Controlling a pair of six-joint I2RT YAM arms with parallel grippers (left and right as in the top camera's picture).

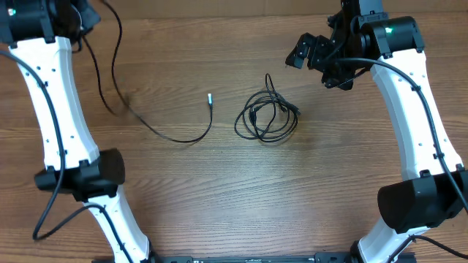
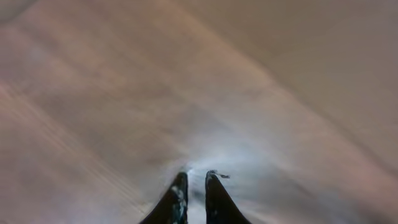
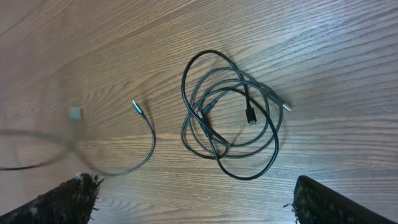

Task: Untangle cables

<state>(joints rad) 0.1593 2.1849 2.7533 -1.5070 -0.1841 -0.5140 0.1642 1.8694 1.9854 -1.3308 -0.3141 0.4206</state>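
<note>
Overhead, the left arm [image 1: 58, 95] rises from the near edge of the wooden table [image 1: 219, 212], bends at a black elbow joint [image 1: 88, 175], and its white upper link runs on to the far-left corner, where the wrist passes out of frame. The right arm [image 1: 417, 109] mirrors it on the other side: a black elbow near the table's near-right edge, a long white link reaching to the far side, then a black wrist folded back inward and down.

The cables lie in two parts. A knotted coil [image 1: 256, 115] of thin black cord sits on the table right of centre, just inward of the right wrist. A loose strand [image 1: 183, 140] lies apart from it to the left, curving from its silver tip [image 1: 210, 97] down and round, then off toward the far-left corner.

Seen from the right wrist, the right gripper [image 3: 193, 186] hangs above the table with its jaws spread wide and nothing between them. The coil lies ahead of it, showing one silver plug [image 3: 286, 107] and one black plug [image 3: 250, 117].

The left wrist view is heavily blurred. The left gripper [image 2: 196, 190] points at bare wood, and its dark fingertips [image 2: 179, 196] stand close together with only a thin gap. I cannot tell whether they are closed or pinching anything.
</note>
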